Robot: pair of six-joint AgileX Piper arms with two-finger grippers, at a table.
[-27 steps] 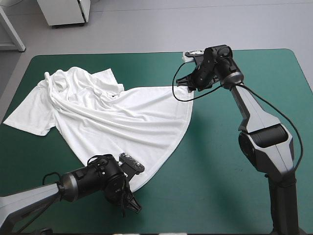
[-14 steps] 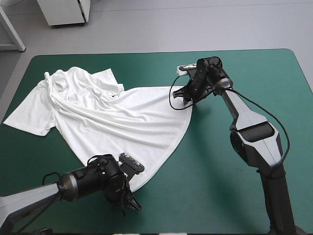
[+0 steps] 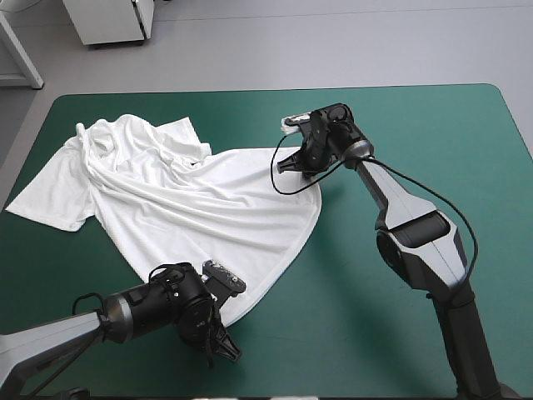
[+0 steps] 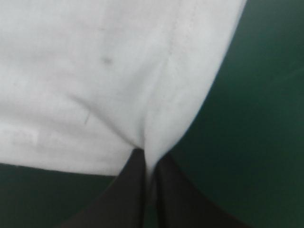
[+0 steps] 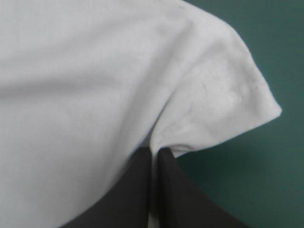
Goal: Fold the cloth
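In left gripper (image 4: pixel 149 160) and right gripper (image 5: pixel 155 153), hem corners of the T-shirt (image 3: pixel 208 204).

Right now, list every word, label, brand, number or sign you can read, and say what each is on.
None: no text can be read in any view.
T-shirt: plain white, no print or tag showing.
Speck on the T-shirt, left wrist view: a small dark mark, not a letter.
Cover: plain teal-green, no markings.
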